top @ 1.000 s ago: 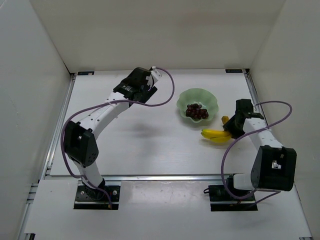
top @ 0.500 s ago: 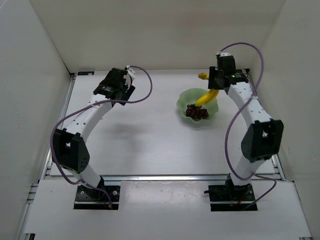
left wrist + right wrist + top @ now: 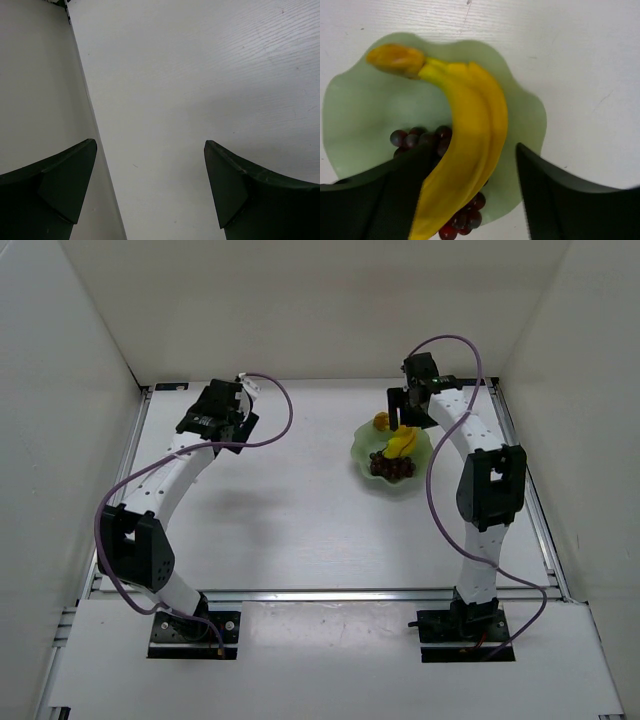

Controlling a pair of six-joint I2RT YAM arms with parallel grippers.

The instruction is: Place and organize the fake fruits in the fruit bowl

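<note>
Nearest the arm bases is the white table (image 3: 300,530), and beyond it, right of the middle, sits the bowl (image 3: 360,452). The grapes (image 3: 392,468) fill its near side. The bananas (image 3: 402,443) lie across them and run up to the far rim, where the orange-yellow stem (image 3: 395,59) reaches the wavy edge. So both fruits are in the bowl, the bananas resting on the grapes.

The right gripper (image 3: 476,150) hangs straight over the bowl with its jaws partway spread around the lower half of the bananas. In the wrist view one finger touches or overlaps the yellow skin, while the other stands clear with green bowl showing between. I judge the bananas let go rather than clamped. The step in hand looks like releasing and tidying. To do it well, spread the fingers a little wider before rising. Lift straight up so neither finger drags the bananas or tips the bowl, then check whether the stem wants nudging inward from the rim.

Off to the left at about the same depth, the left gripper (image 3: 150,150) is spread wide over the table near the back wall. It holds nothing and is well apart from the bowl.

No brand, label or writing can be read in any view
</note>
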